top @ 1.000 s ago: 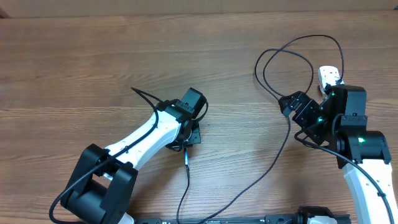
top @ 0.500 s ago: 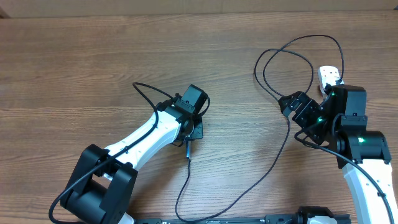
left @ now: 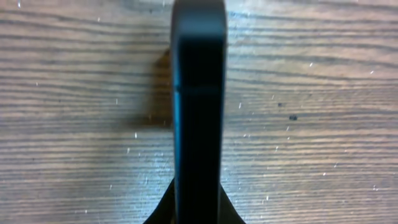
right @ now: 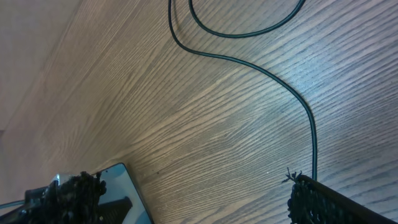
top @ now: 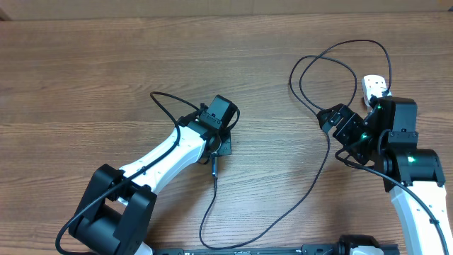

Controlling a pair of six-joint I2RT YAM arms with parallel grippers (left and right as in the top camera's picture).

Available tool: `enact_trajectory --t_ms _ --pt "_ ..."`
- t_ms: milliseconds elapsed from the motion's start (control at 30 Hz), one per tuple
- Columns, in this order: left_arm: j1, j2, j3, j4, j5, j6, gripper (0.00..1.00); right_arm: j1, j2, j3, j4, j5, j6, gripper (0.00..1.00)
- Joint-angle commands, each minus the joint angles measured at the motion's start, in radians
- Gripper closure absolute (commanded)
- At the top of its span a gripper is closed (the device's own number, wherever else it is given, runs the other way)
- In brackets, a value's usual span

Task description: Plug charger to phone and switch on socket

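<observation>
Mostly the cable's slim plug end was seen, clamped in the closed left gripper (top: 221, 145). The right gripper (right: 196, 196) was spread wide and empty above the charger (right: 309, 115), and the socket (top: 375, 86) was largely hidden beneath that arm.

Socket (top: 374, 86) mostly beneath right arm (top: 414, 163)

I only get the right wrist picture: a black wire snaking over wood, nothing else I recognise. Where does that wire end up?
Observer: Overhead, the charger crosses the table and its tip ends right at the left gripper. I cannot tell if it is plugged in.
Operator: Is that hand holding something?
Observer: Its own wrist camera shows it shut on a slim dark plug, apparently the end of the cable, held over the wood.
</observation>
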Motion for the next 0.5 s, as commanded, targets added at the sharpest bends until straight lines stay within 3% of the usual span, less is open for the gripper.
enact_trajectory --t_ms 0,467 --pt "0.005 0.008 0.0 0.022 -0.064 0.035 0.96 -0.002 -0.009 0.02 0.002 0.013 -0.012 0.0" --pt "0.005 0.009 0.0 0.109 -0.067 0.076 0.96 -0.002 -0.009 0.02 0.002 0.013 -0.012 0.0"
